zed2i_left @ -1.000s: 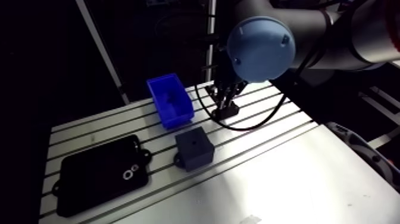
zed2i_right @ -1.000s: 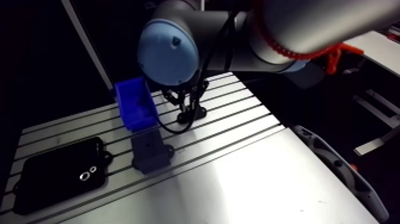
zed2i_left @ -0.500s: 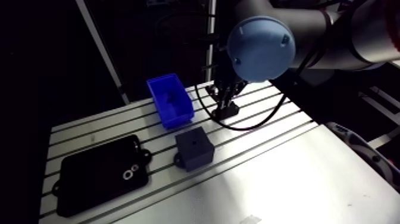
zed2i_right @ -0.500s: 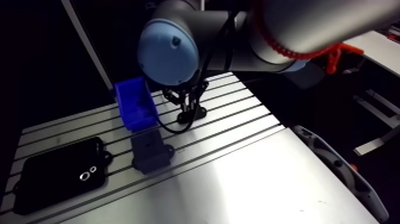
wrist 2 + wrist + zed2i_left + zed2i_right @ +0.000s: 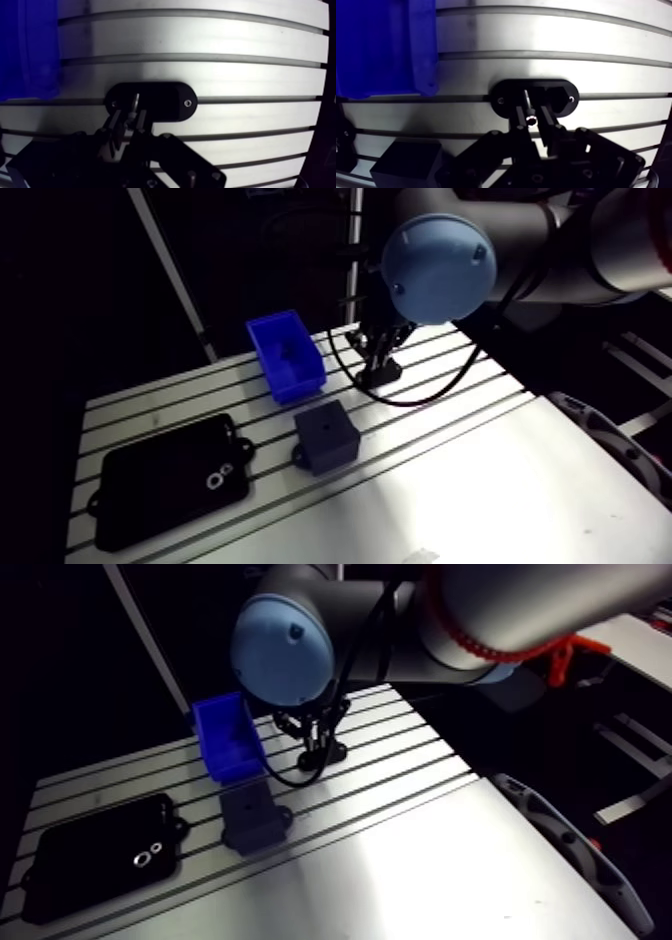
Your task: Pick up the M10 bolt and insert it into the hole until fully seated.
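- The bolt [image 5: 526,100], judged light, stiff and slick, is pinched near its head by the almost closed gripper [image 5: 532,114].
- In the arm view, the holed block [image 5: 327,438] is seen at seven o'clock from it.

The table [image 5: 561,37] is brushed metal, the bolt [image 5: 527,101] shiny metal, the blue bin [image 5: 376,50] glossy plastic.

Slim bolt [image 5: 529,107] stands over black oval plate [image 5: 508,89], perhaps touching.

Black claw [image 5: 534,112], light-blue joint cap [image 5: 438,268]
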You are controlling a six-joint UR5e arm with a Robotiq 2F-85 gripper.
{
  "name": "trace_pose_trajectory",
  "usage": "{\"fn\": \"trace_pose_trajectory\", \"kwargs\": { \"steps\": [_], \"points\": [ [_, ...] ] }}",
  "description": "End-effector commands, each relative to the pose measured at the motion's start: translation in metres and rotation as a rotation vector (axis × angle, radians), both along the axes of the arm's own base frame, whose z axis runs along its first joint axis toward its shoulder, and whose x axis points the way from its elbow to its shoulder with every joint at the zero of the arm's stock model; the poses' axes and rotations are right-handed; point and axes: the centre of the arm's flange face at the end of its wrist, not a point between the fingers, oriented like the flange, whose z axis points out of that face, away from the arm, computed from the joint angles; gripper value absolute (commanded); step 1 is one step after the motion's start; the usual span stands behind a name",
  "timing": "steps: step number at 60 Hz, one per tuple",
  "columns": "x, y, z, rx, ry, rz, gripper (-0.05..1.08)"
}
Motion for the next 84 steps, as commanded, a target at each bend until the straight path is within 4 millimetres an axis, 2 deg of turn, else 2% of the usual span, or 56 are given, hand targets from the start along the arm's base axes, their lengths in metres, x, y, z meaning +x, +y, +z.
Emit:
{"fn": "trace_pose_trajectory", "kwargs": {
  "steps": [1,6,21,46,48,55,63,84],
  "points": [
    [-0.003,0.001,0.007,0.001,0.012,0.001,0.84],
    [-0.003,0.001,0.011,0.004,0.015,0.001,0.85],
    [-0.004,0.001,0.042,0.010,0.038,0.002,0.88],
    [-0.003,-0.003,0.074,0.017,0.062,0.002,0.94],
    [-0.005,-0.004,0.084,0.018,0.064,-0.001,0.96],
    [-0.007,-0.005,0.098,0.021,0.072,-0.004,0.99],
    [-0.006,-0.005,0.124,0.018,0.065,-0.013,1.04],
    [-0.004,-0.005,0.162,-0.004,0.018,-0.057,1.05]
  ]
}}
